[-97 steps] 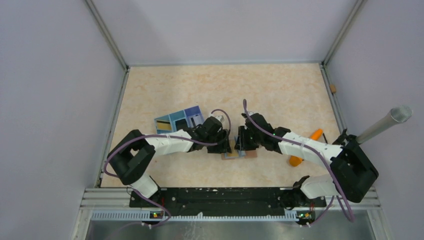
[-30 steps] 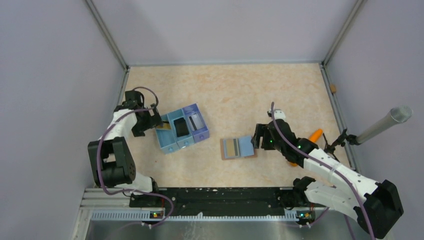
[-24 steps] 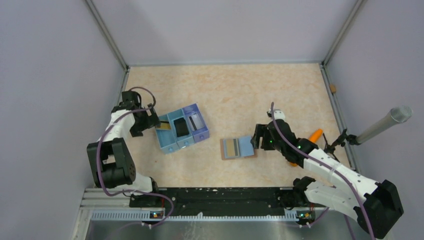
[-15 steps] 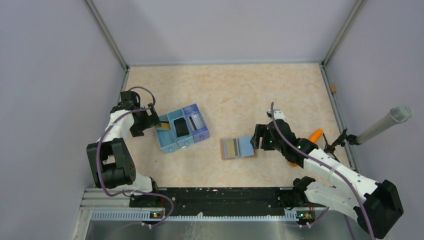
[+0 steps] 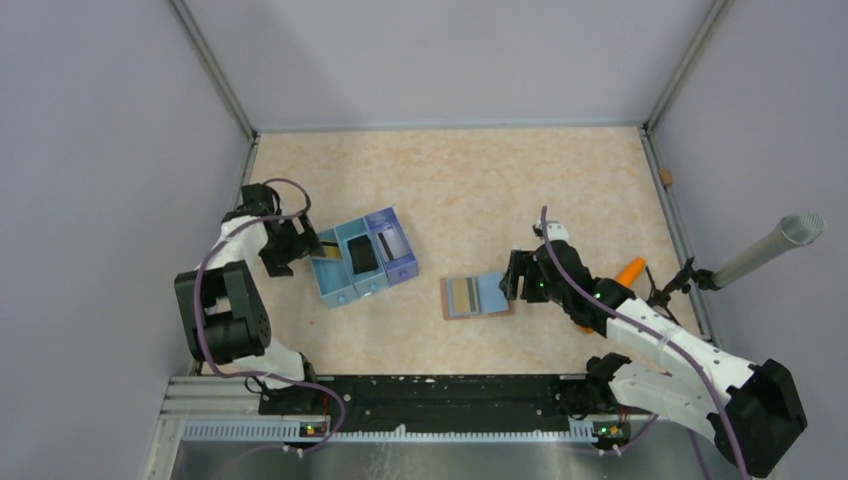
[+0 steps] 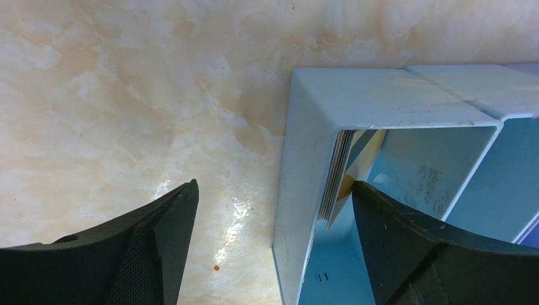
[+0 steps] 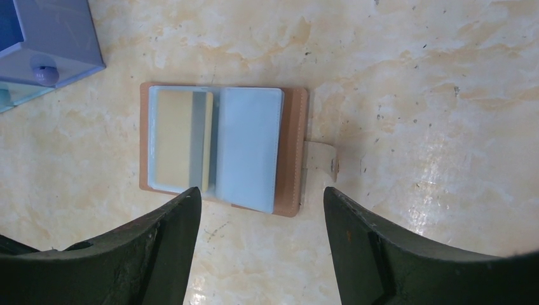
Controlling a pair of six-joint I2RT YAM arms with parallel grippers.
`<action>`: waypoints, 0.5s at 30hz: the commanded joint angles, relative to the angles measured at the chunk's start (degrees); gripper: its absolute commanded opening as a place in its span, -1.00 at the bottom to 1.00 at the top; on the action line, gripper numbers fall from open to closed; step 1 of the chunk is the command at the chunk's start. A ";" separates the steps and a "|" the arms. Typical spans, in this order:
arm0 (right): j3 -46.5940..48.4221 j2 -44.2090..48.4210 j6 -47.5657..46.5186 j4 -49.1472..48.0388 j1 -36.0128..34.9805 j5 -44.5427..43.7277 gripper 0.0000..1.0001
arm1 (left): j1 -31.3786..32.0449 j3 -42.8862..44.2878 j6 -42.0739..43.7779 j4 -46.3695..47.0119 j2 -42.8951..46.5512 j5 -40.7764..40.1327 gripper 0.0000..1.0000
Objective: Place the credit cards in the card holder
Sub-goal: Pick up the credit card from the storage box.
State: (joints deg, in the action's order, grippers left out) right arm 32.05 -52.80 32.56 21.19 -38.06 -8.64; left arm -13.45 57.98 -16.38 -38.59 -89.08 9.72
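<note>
The brown card holder (image 5: 446, 298) lies open on the table. One sleeve shows a yellow-gold card (image 7: 175, 140), the other a light blue card (image 7: 249, 149). My right gripper (image 5: 516, 279) hovers open just right of it; in the right wrist view the holder's (image 7: 293, 159) near edge lies between the open fingers (image 7: 262, 190). My left gripper (image 5: 303, 246) is open at the blue box's left end. One finger is outside the wall, the other inside the compartment, beside a stack of credit cards (image 6: 337, 171) standing against that wall.
The blue box (image 5: 365, 255) has three compartments, and dark objects lie in the middle and right ones. An orange carrot-shaped object (image 5: 630, 270) lies behind the right arm. A metal cylinder (image 5: 770, 250) juts in at the right wall.
Since the earliest frame both arms have left the card holder; the left went to the blue box, the right drew back to the right. Over the last second almost nothing moves.
</note>
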 commanded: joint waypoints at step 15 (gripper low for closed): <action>-0.32 0.45 1.05 -2.85 0.53 1.83 0.38 | -1.83 -0.30 0.95 1.23 5.23 1.26 0.17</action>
State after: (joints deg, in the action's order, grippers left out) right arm 31.83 -52.77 33.19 20.56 -38.06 -7.38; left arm -14.66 57.89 -16.38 -38.50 -85.60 10.74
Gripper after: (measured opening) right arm 0.691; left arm 0.627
